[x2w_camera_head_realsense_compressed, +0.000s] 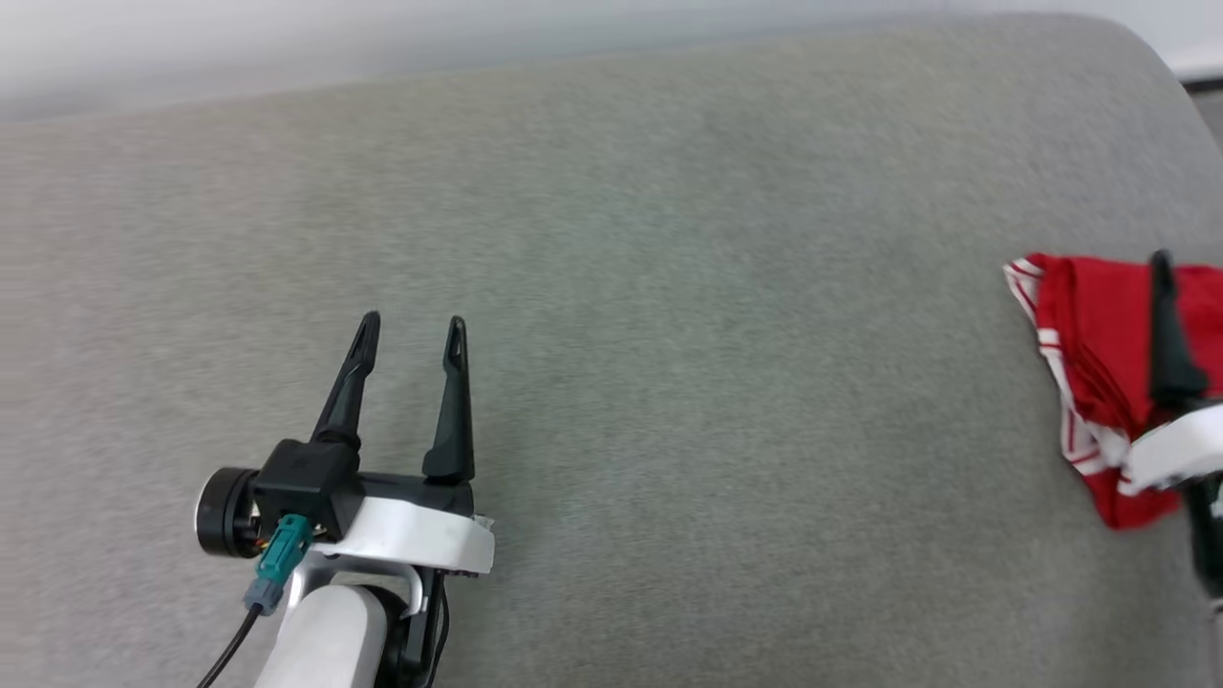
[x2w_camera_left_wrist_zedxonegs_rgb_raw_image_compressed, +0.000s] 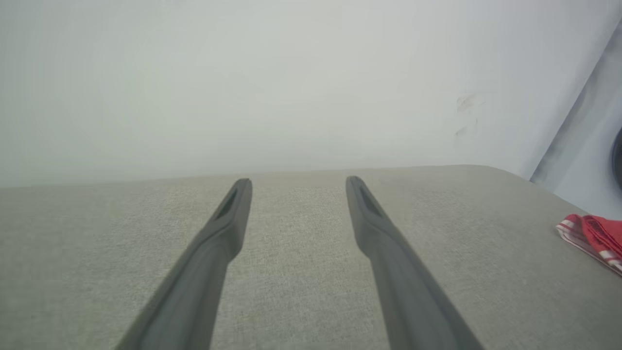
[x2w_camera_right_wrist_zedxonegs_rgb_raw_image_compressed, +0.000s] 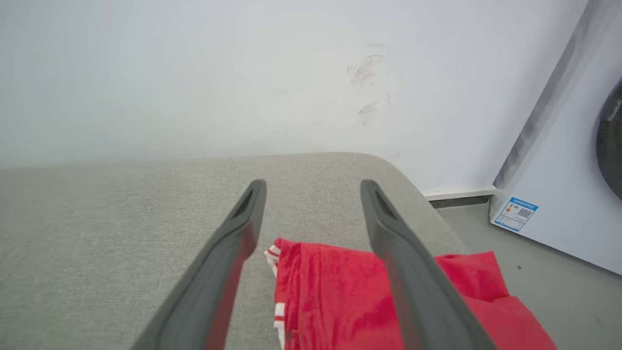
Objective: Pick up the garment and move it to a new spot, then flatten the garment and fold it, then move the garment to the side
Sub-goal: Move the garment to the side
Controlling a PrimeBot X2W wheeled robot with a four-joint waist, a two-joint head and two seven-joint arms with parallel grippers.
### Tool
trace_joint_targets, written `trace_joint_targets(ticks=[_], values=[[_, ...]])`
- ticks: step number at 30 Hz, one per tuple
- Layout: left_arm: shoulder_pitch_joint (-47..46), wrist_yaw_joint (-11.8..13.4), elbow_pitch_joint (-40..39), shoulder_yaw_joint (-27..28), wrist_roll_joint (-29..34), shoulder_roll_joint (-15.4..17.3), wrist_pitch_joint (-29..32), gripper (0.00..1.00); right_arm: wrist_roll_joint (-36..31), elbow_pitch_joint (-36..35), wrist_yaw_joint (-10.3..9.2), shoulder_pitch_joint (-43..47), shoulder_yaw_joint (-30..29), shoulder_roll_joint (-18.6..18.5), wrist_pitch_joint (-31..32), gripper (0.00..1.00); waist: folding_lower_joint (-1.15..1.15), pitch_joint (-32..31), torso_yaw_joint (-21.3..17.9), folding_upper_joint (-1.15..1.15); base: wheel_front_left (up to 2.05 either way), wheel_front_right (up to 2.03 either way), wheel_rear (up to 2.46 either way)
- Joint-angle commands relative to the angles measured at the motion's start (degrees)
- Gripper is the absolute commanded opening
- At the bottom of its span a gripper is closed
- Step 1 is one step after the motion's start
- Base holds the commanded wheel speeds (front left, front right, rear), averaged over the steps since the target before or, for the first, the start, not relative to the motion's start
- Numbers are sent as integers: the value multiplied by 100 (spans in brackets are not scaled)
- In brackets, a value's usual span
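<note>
Garment (x2w_camera_head_realsense_compressed: pixel 1089 354), one in number, lies folded at the right-hand edge of the grey fabric surface (x2w_camera_head_realsense_compressed: pixel 669 287). It is red cloth with red-and-white striped trim. The head view's border cuts off its right part, and it is so folded up that I cannot make out its sleeves or front.

Nearest, my left end effector (x2w_camera_head_realsense_compressed: pixel 413 325) sits at lower left over bare surface, well apart from the garment. Its two dark fingers are spread and grasp nothing.

My right end effector (x2w_camera_right_wrist_zedxonegs_rgb_raw_image_compressed: pixel 313 187) is over the garment, its two fingers likewise spread with no cloth pinched between them. In the right wrist view one finger crosses the red fabric, and I cannot tell whether it touches. In the head view one finger and part of the white housing show, the rest cut off by the frame.

Beyond the garment the surface rounds off at a corner. Farther back stand one pale wall (x2w_camera_right_wrist_zedxonegs_rgb_raw_image_compressed: pixel 194 73) with faint scuff marks, a strip of grey floor (x2w_camera_right_wrist_zedxonegs_rgb_raw_image_compressed: pixel 559 291), and one white appliance (x2w_camera_right_wrist_zedxonegs_rgb_raw_image_compressed: pixel 559 170) bearing one small blue-edged label (x2w_camera_right_wrist_zedxonegs_rgb_raw_image_compressed: pixel 515 214). The frame's edge cuts off the appliance's dark round front part.
</note>
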Motion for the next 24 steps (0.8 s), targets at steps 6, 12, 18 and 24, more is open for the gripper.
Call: trace_joint_targets(ticks=[6, 12, 18, 24], values=[[195, 66, 129, 274, -78, -79, -42, 100, -247, -1401, -6, 791, 88, 539, 580, 100, 0, -433, 598, 0, 0, 0, 0], [478, 103, 154, 642, -19, -32, -40, 100, -270, -2212, -6, 1329, 257, 858, 956, 100, 0, -671, 859, 0, 0, 0, 0], [858, 19, 186, 847, 65, 18, -40, 100, -327, -2648, -6, 1892, 377, 1073, 1171, 100, 0, -1025, 914, 0, 0, 0, 0], [1243, -83, 327, 763, 135, 48, -41, 100, -379, -2869, -6, 2392, 416, 1198, 1343, 100, 0, -1423, 914, 0, 0, 0, 0]])
